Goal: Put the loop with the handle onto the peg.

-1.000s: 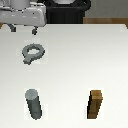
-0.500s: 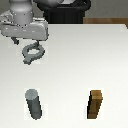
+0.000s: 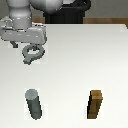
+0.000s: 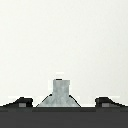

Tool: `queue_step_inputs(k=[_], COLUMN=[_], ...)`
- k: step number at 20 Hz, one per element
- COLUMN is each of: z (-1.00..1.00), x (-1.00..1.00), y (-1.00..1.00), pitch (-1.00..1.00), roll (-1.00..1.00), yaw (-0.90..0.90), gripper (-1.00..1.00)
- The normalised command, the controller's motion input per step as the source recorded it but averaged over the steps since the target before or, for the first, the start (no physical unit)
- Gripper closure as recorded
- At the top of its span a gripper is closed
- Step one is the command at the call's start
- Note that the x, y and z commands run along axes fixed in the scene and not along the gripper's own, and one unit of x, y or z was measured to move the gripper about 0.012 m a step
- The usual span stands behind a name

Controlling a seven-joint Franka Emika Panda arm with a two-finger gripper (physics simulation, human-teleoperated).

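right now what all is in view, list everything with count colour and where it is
loop with the handle: one, grey, on the table toward the exterior view's left, under the gripper
peg: one, dark grey, upright, near the front on the exterior view's left
wooden block: one, brown, upright, near the front on the exterior view's right
table: one, white
arm: one, grey-white, above the loop
gripper: one, fingers either side of the loop's handle, not closed
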Motion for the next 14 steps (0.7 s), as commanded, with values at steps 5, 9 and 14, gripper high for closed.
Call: queue_step_inputs(k=[5, 9, 14], z=[-0.60, -1.00, -0.60], x=[0.00, 0.00, 0.00], y=[0.00, 0.00, 0.00], pitch=[0.00, 0.00, 0.00], roll=[0.00, 0.00, 0.00], yaw=[0.00, 0.00, 0.00], gripper=[-1.00, -1.00, 1.00])
